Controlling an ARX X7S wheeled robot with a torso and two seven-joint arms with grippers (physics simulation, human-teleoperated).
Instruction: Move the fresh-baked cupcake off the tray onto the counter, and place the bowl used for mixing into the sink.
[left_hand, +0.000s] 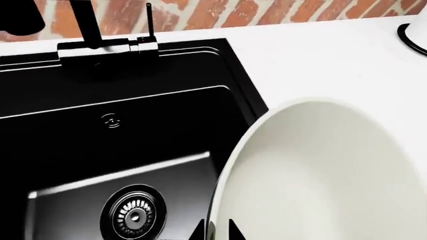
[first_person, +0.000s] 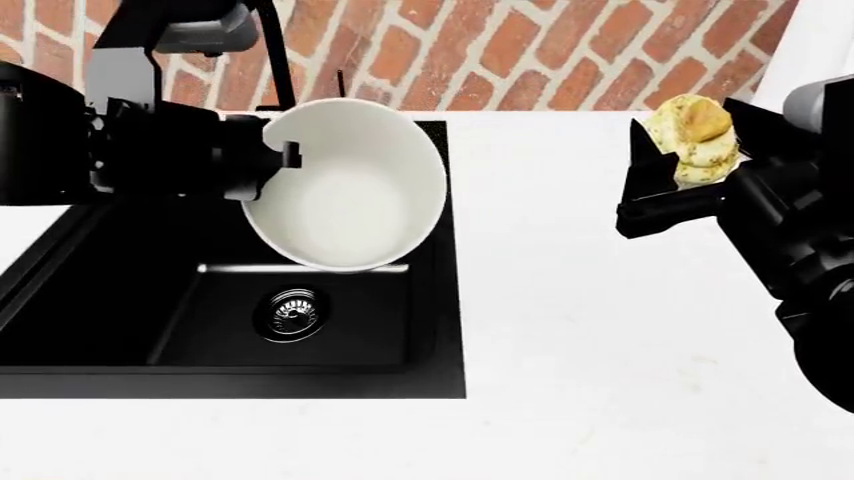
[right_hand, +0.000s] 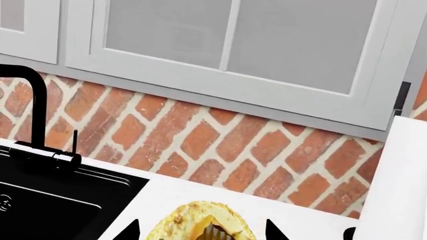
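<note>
My left gripper (first_person: 276, 156) is shut on the rim of the bowl (first_person: 350, 190), holding it tilted in the air above the black sink (first_person: 120, 300). In the left wrist view the left gripper (left_hand: 215, 231) straddles the bowl's (left_hand: 320, 170) rim, with the sink (left_hand: 80, 145) and its drain (left_hand: 133, 215) beneath. My right gripper (first_person: 674, 160) is shut on the cupcake (first_person: 694, 135), lifted above the white counter (first_person: 601, 330). The right wrist view shows the right gripper (right_hand: 201, 231) around the cupcake (right_hand: 190, 220). The tray is out of view.
A black faucet (first_person: 274, 50) stands behind the sink against the brick wall. A tall white paper-towel roll (right_hand: 400, 185) stands at the counter's far right. White wall cabinets (right_hand: 233, 50) hang above. The sink's drain (first_person: 291, 312) sits below the bowl.
</note>
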